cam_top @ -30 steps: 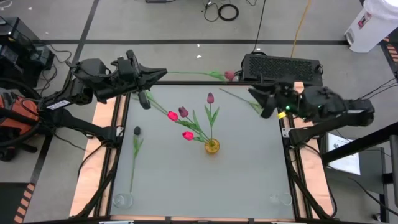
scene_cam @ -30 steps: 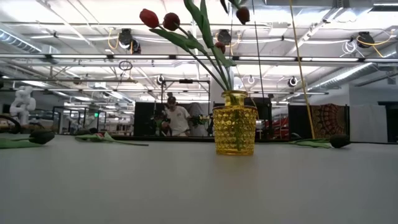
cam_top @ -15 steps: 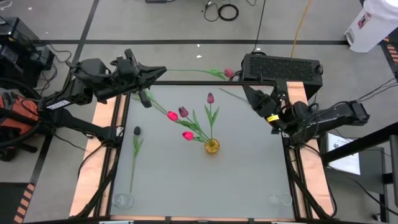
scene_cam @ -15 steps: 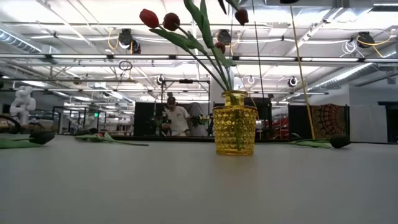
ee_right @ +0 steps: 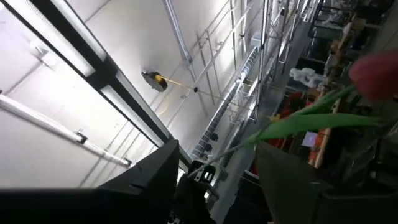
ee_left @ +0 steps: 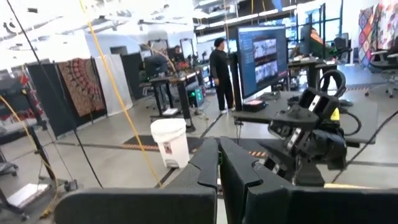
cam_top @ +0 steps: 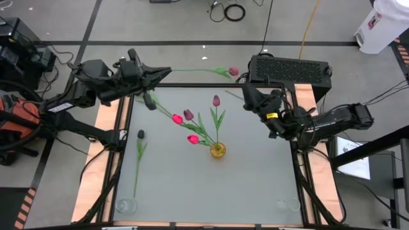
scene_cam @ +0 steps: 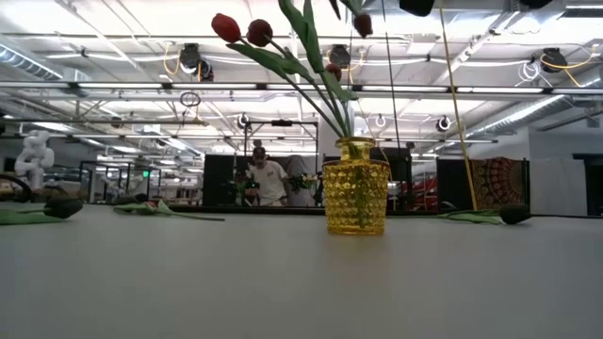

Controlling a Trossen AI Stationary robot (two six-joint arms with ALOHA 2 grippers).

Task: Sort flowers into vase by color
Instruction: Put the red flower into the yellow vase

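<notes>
A yellow glass vase (cam_top: 218,150) stands mid-table with several red and maroon flowers (cam_top: 188,115) in it. My left gripper (cam_top: 167,73), at the far left edge, is shut on a pink flower (cam_top: 233,71) held in the air along the far edge. My right gripper (cam_top: 249,97) stands open near the far right, tipped upward below that flower's head (ee_right: 378,73), touching nothing. A dark-headed flower (cam_top: 140,135) lies flat on the left of the table. Another lies near the left gripper (cam_top: 149,102). A stem (cam_top: 234,94) lies beside the right gripper. My left gripper pinches the pink flower's stem at its bare end (cam_top: 172,71) between its two shut fingers. The fingers come level from the table's left and lie along the stem. The flower reaches out level toward the right, lifted clear, its head at the free end.
A black box (cam_top: 291,69) sits just beyond the far right edge. Small clear glass vessels (cam_top: 125,206) (cam_top: 291,204) stand at the two near corners. Bare table lies in front of the vase (scene_cam: 355,198). People stand far off in the room.
My right gripper has gone toward the table's left, rolling and tipping its fingers upward under the held flower. The pink flower's head has swung a little toward the far edge.
</notes>
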